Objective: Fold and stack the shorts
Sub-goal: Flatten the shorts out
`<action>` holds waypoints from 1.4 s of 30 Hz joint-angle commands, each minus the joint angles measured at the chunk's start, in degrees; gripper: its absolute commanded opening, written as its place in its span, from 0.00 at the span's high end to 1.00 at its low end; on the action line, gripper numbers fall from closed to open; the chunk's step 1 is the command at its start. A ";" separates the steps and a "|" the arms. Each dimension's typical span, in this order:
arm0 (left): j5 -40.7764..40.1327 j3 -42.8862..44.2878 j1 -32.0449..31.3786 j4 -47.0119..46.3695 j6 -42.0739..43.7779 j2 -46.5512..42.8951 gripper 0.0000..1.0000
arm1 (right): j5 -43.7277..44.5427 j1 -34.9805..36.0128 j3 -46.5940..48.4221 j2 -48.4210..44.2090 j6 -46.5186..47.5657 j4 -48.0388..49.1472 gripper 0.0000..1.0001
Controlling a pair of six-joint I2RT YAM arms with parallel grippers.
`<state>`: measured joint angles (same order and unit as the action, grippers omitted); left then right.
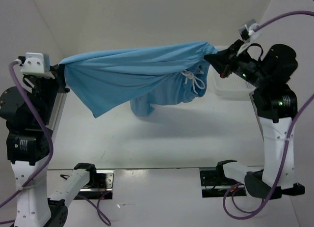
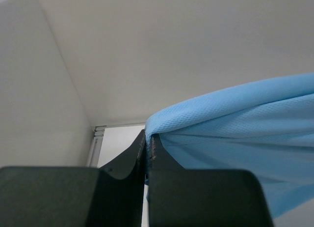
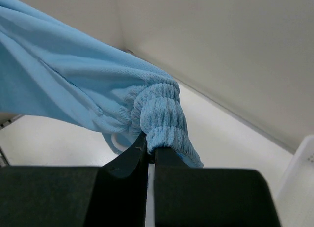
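Observation:
The light sky-blue shorts (image 1: pixel 137 72) hang stretched in the air between my two grippers, sagging in the middle, with one leg hanging down above the table. The white drawstring (image 1: pixel 193 81) dangles near the right end. My left gripper (image 1: pixel 63 71) is shut on a hem corner of the shorts (image 2: pixel 235 124); the jaws pinch the fabric at the tips (image 2: pixel 148 137). My right gripper (image 1: pixel 214 59) is shut on the gathered elastic waistband (image 3: pixel 164 116), pinched at the tips (image 3: pixel 151 149).
A white mesh basket (image 1: pixel 230 87) stands at the back right, just under my right gripper; its corner shows in the right wrist view (image 3: pixel 301 178). White walls enclose the table on the left, back and right.

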<state>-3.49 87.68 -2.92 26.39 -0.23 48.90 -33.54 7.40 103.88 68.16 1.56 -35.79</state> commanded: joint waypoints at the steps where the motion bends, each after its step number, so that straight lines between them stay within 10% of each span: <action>1: -2.93 2.50 1.60 -0.12 0.23 -2.23 1.00 | -7.14 -2.65 3.27 -6.27 -1.28 -0.33 1.00; 13: 1.11 -8.13 2.13 0.50 0.23 3.47 1.00 | -15.51 -8.37 -19.49 -9.81 -16.75 7.21 1.00; 26: 10.08 -8.50 1.42 -11.18 0.23 40.81 1.00 | 0.13 -8.37 -15.38 30.95 -20.28 15.93 1.00; 31: 8.85 6.23 1.42 -11.71 0.23 56.61 0.90 | 10.49 -7.84 -0.47 45.82 -18.71 13.30 0.72; 32: 8.85 8.71 1.42 -10.06 0.23 58.30 0.81 | 12.17 -7.14 1.22 46.70 -18.70 12.68 0.51; 33: 7.28 11.35 0.90 -8.65 0.23 59.63 0.47 | 14.10 -7.13 3.94 47.23 -18.70 12.68 0.19; 34: 7.27 14.24 0.90 -6.64 0.23 61.64 0.38 | 14.12 -7.13 4.66 47.24 -18.09 12.68 0.12; 42: 10.94 -0.34 -11.56 5.58 0.23 44.03 0.26 | 22.62 -5.30 -14.46 31.00 -10.80 8.90 0.10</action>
<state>3.60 95.20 -8.45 24.53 -0.23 102.83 -16.34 0.10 96.49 106.76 -13.93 -24.97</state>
